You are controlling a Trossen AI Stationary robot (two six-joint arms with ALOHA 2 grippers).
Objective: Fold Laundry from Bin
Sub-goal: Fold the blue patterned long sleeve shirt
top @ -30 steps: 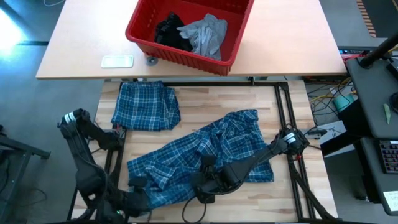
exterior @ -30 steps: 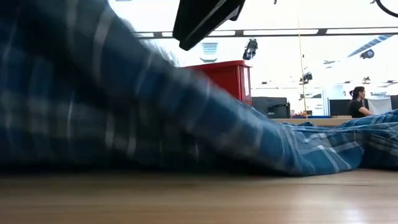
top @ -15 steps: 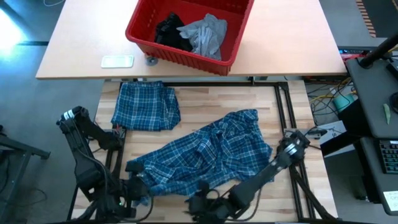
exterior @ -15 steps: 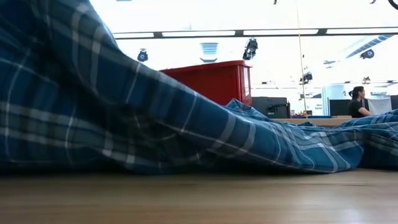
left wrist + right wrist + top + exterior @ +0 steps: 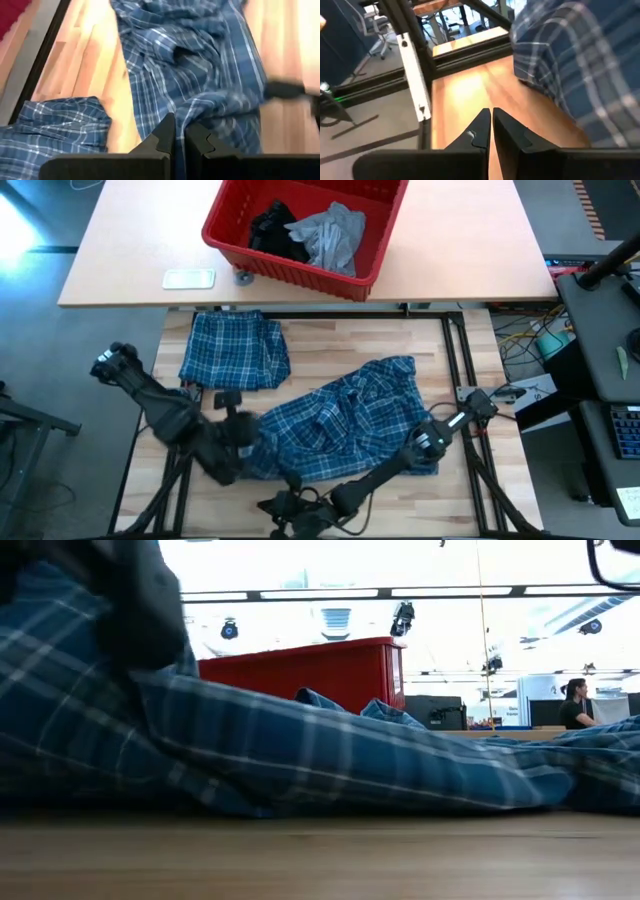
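Now the left gripper (image 5: 179, 142) is clenched on a fold of the plaid shirt (image 5: 340, 425), pinching its left edge above the wooden table (image 5: 470, 490). Beside that shirt's near edge, the right gripper (image 5: 285, 505) is closed on nothing, over bare wood. From the left gripper the shirt runs long toward its right and away, toward the red bin (image 5: 300, 230) holding grey and black garments; a folded plaid piece (image 5: 235, 350) lies between shirt and bin.
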